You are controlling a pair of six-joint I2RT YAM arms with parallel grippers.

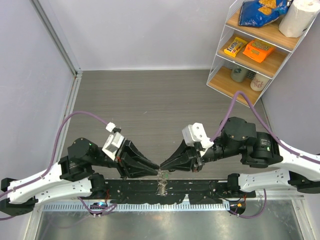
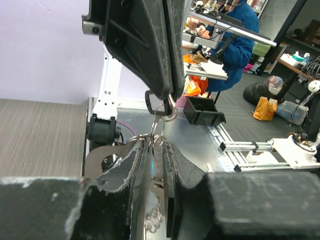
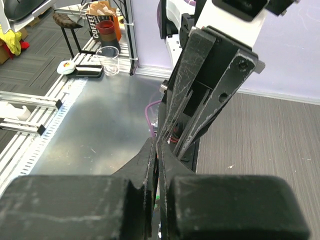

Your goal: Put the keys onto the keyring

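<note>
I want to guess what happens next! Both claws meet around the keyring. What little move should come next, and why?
Probably the left gripper should close gently on the key hanging between its fingers. The right gripper pinches the keyring at its top, while the left fingers stand slightly apart, so that key seems to dangle loose and can't be steered.

I note grey wood-grain table (image 1: 150, 100), silvery keyring (image 2: 159, 120), scuffed black jaws, purple cables (image 1: 75, 117), orange box (image 1: 258, 50), blue bag (image 1: 260, 12), white paper roll (image 1: 300, 17).

Grey wood-grain table (image 1: 150, 100), white shelf rack (image 1: 223, 80) far right.
</note>
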